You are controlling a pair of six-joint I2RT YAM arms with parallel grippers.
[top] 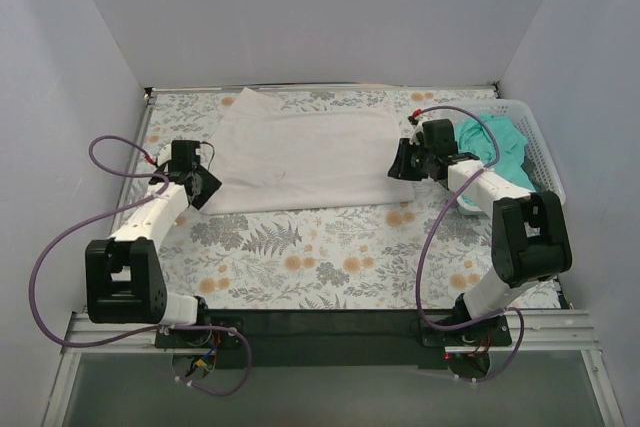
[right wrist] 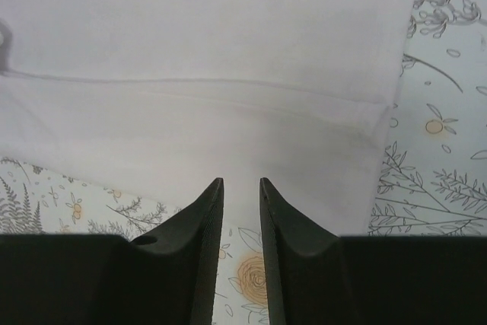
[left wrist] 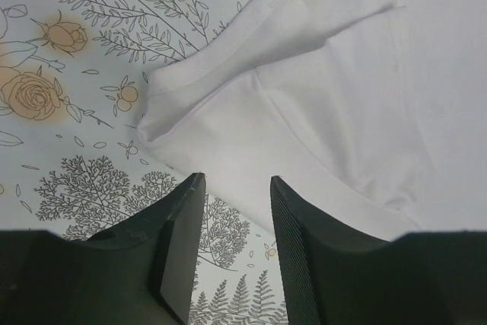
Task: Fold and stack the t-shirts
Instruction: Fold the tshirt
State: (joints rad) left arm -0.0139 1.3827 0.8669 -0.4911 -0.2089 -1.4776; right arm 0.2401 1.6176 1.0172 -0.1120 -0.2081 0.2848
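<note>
The task looks to be in its early half. Of the 2 shirts, only the white shirt (top: pixel 300 162) is out on the table (top: pixel 320 257), lying flat toward the far side as a wide, roughly rectangular slab. The wrist views show doubled layers and a hem line near its front edge, so I judge at least 1 fold is made, but it is too broad to count as finished. The teal shirt (top: pixel 495 147) is not yet begun. It sits bunched in the basket (top: pixel 545 162) at the far right of the table, part of it seeming to hang over the rim nearest the right arm, and nothing else shows in that basket. No stack exists yet. The left end effector (top: pixel 205 185) hovers at the white shirt's near left corner, jaws apart with nothing between them. The right end effector (top: pixel 403 162) is at the near right corner, jaws a narrow gap apart and also empty, with cloth just ahead of the tips. Left to do, as I judge it: finish folding the white shirt, take out and fold the teal one, then stack the 2.
</note>
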